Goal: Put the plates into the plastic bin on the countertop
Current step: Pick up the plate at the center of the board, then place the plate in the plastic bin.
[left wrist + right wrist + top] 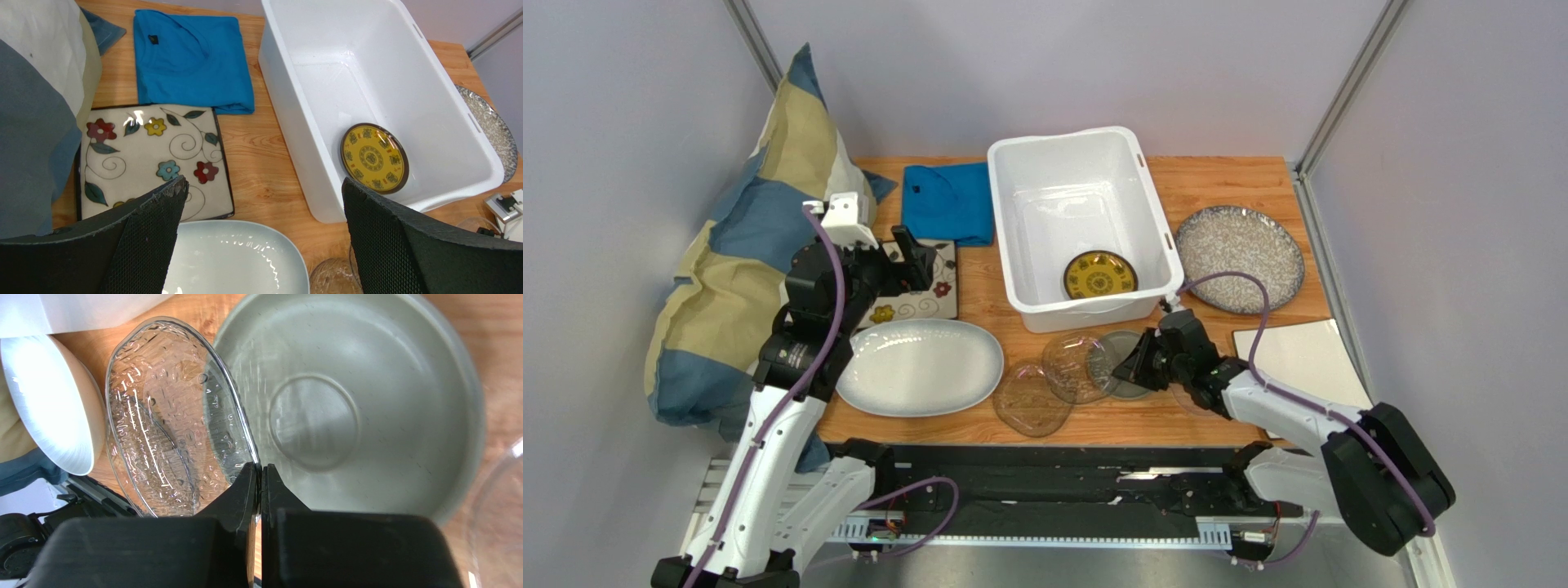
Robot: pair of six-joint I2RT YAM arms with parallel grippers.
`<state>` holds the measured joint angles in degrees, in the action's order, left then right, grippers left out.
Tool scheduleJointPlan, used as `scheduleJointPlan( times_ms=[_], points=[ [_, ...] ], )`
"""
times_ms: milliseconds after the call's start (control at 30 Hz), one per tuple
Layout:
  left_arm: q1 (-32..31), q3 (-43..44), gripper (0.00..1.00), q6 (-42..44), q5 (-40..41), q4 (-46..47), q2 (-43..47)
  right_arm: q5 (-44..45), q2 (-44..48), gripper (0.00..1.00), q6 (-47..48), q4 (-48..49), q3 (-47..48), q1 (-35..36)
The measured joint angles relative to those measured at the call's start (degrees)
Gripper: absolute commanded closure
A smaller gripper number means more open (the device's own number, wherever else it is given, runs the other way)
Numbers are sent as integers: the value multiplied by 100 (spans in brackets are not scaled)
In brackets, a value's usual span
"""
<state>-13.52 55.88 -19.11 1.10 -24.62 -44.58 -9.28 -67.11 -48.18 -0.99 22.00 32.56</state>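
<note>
From above, the plastic bin (1075, 208) stands toward the back of the desk (1210, 184), a yellow plate (1101, 275) inside. The left wrist view shows the left gripper (264, 182) spread wide and empty above the floral plate (153, 153). In the right wrist view, the right gripper (261, 478) is pinched closed on the rim of the glass plate (172, 416).

The top camera looked down from the near side over the whole countertop (1210, 184), the left wrist view faced forward from mid-height, sharing the plastic bin (344, 73) and floral plate (153, 159) with it, and the right wrist view sat tight over the glass plate (172, 416).
</note>
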Motion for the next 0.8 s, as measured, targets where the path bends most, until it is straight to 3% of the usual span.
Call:
scheduleJointPlan(
  times_ms=[200, 533, 800],
  points=[
    [0, 0, 1, -7, -2, 0, 0, 116, 1008, 100, 109, -1139, 55, 0],
    [0, 0, 1, -11, -20, 0, 15, 726, 2763, 100, 149, -3842, 916, 0],
    [0, -2, 1, -11, -22, 0, 46, 798, 3353, 100, 186, -4990, 1582, 0]
  ],
)
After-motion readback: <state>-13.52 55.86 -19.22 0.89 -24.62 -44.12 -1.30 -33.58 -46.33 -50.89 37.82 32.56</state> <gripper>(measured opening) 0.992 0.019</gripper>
